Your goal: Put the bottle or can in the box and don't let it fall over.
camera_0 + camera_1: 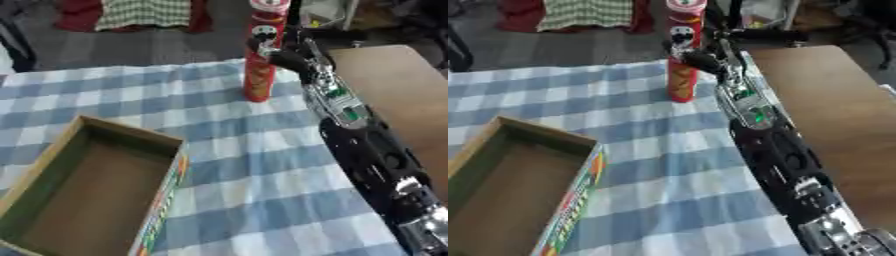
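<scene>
A tall red snack can (260, 82) stands upright on the blue-and-white checked cloth (254, 165), near the table's far edge. My right arm reaches up from the lower right, and my right hand (289, 57) is at the can's upper half from the right side. Its dark fingers (252, 48) are open about the tube. An open cardboard box (131, 133) with a brown inside and a colourfully printed side sits at the lower left, well apart from the can. My left hand shows in neither view.
Bare wooden tabletop (394, 85) lies to the right of the cloth, under my forearm. Beyond the far edge is dark floor with a red and checked fabric heap (140, 15). Dark equipment (763, 35) stands behind the can.
</scene>
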